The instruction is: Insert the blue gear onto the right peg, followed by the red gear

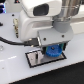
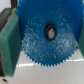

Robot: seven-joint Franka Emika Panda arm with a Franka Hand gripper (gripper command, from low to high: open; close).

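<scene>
in the wrist view the flat, round, bright blue plastic gear [image 2: 48,36] fills most of the picture, its toothed rim sharp and its centre hole dark. a green finger pad [image 2: 10,42] presses one edge of the disc; a second pad shows at the opposite edge, so the gripper [image 2: 46,37] pinches the gear between both fingers. below the gear lies a pale surface.

in the exterior view the gripper [image 1: 50,49] holds the blue gear [image 1: 53,50] directly above the black-framed pale rectangular plate [image 1: 36,59], toward the plate's right part. a dark peg can be made out on the plate's left part. the plate rests on the white table [image 1: 15,70]. the white arm [image 1: 42,20] rises behind.
</scene>
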